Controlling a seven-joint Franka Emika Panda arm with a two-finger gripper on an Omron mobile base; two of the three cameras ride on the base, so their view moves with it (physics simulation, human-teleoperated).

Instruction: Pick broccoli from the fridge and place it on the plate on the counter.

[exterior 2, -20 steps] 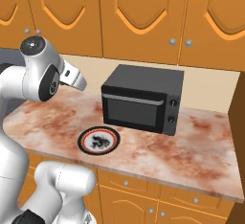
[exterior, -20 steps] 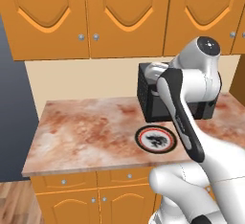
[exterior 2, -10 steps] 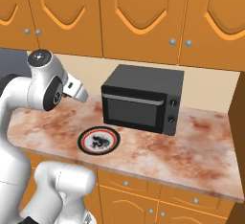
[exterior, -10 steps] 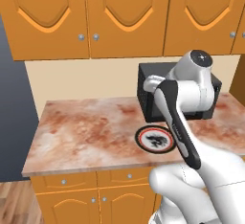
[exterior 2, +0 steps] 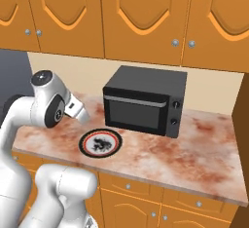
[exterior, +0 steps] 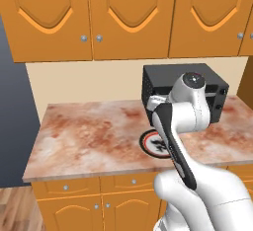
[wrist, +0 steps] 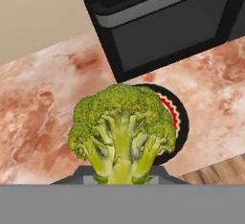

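The broccoli point(wrist: 122, 127), a bumpy green floret with a pale stalk, stands upright in the hand view, and my gripper point(wrist: 122, 179) is shut on its stalk. Behind it lies the plate point(wrist: 181, 118), black-rimmed with a thin red ring, mostly hidden by the floret. The plate point(exterior 2: 85, 144) rests on the marbled counter point(exterior 2: 194, 144) in front of the microwave, and my hand point(exterior 2: 85, 117) hangs just above its left side. In the left base view my arm covers part of the plate point(exterior: 147, 144). The wall point(exterior: 12, 126) is dark grey at the far left.
A black microwave point(exterior 2: 146, 105) stands at the back of the counter, right behind the plate. Orange wall cabinets point(exterior: 94, 13) hang above, and base cabinets with silver knobs point(exterior: 99, 205) sit below. Bare marbled counter point(exterior: 84, 136) stretches to the left of the plate.
My arm has sunk and swung down toward the counter, bringing the hand and the broccoli closer over the plate. The plate and microwave have stayed put.
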